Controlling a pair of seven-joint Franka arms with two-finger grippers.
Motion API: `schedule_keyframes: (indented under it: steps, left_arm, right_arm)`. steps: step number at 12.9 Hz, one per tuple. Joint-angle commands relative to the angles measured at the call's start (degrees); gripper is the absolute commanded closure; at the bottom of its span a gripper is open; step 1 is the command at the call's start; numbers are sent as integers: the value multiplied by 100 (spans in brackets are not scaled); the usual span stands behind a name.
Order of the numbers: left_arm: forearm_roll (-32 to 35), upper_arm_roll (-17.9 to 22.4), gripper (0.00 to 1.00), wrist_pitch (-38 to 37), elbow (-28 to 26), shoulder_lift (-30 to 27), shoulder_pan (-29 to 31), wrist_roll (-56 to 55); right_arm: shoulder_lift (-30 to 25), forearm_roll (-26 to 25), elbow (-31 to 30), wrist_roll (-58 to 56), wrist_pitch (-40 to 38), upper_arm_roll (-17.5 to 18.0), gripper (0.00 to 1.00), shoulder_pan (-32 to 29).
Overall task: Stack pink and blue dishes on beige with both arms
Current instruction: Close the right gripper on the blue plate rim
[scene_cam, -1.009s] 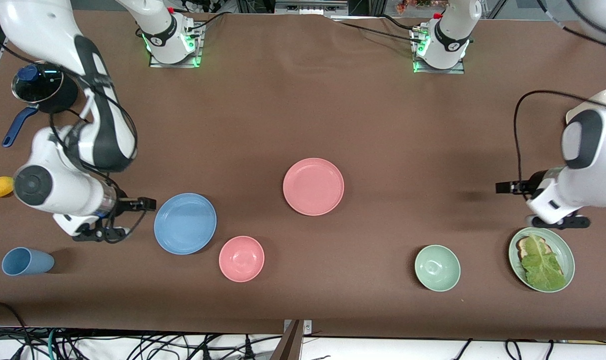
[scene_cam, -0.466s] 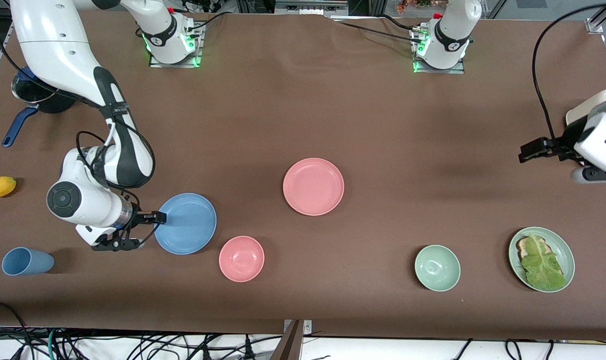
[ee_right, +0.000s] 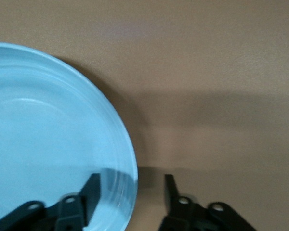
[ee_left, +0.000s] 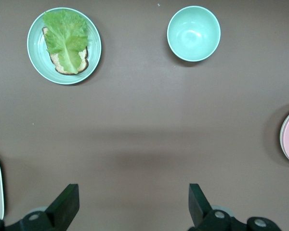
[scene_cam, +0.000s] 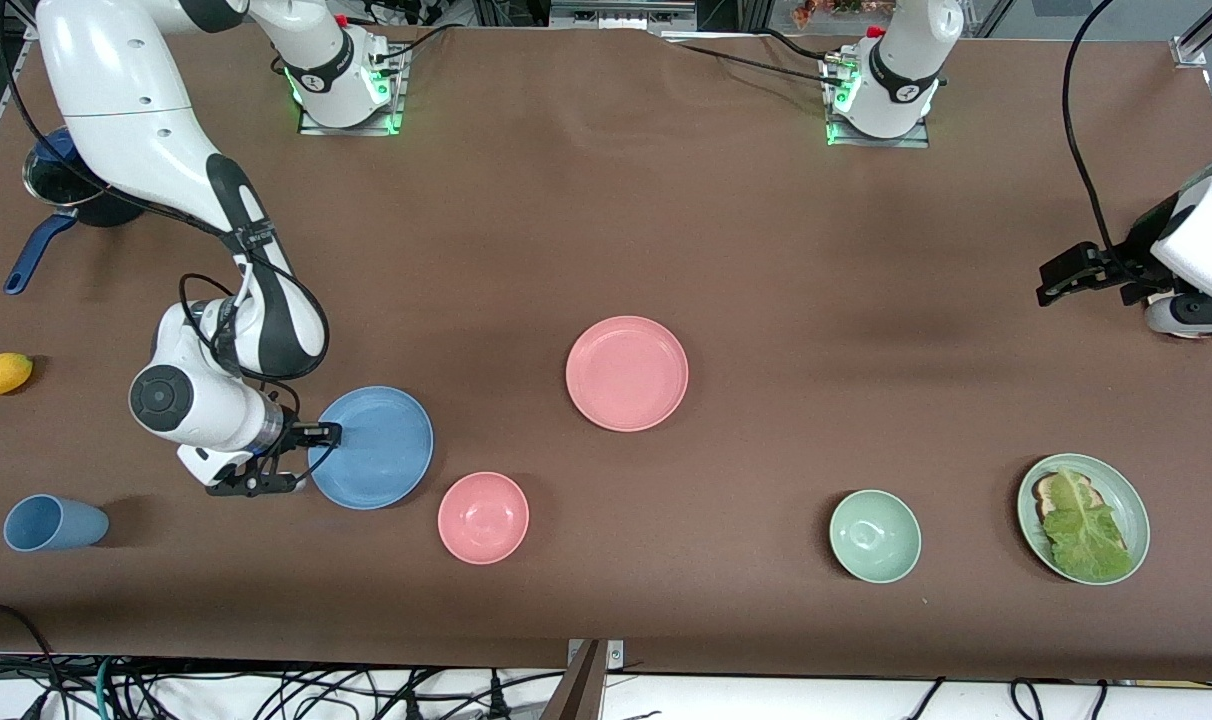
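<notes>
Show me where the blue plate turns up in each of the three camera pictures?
Front view: blue plate lies beside the pink bowl, with the right gripper at its rim.
Left wrist view: not in it.
Right wrist view: blue plate fills one side, one finger over it, one outside.
Shared landmark: the right gripper straddling the rim.

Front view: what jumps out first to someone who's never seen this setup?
The right gripper sits open astride the rim of the blue plate, one finger over the plate and one outside it, toward the right arm's end of the table. The pink plate lies alone mid-table, untouched. The left gripper hangs open over bare table at the left arm's end, and the plate with lettuce lies nearer the front camera.
</notes>
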Motion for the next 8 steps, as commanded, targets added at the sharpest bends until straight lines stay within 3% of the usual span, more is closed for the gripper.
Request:
schedule_keyframes:
  steps: [1, 5, 8]
  left_arm:
    - [-7, 70, 0, -349, 177, -62, -11, 162]
    - [-24, 44, 0, -560, 177, -98, -11, 144]
    - [-33, 61, 0, -561, 186, -98, 50, 206]
  right_arm:
    - [-93, 35, -96, -73, 61, 48, 63, -53]
    - [-93, 43, -105, -82, 43, 57, 100, -44]
    - [-303, 35, -61, -117, -140, 109, 100, -27]
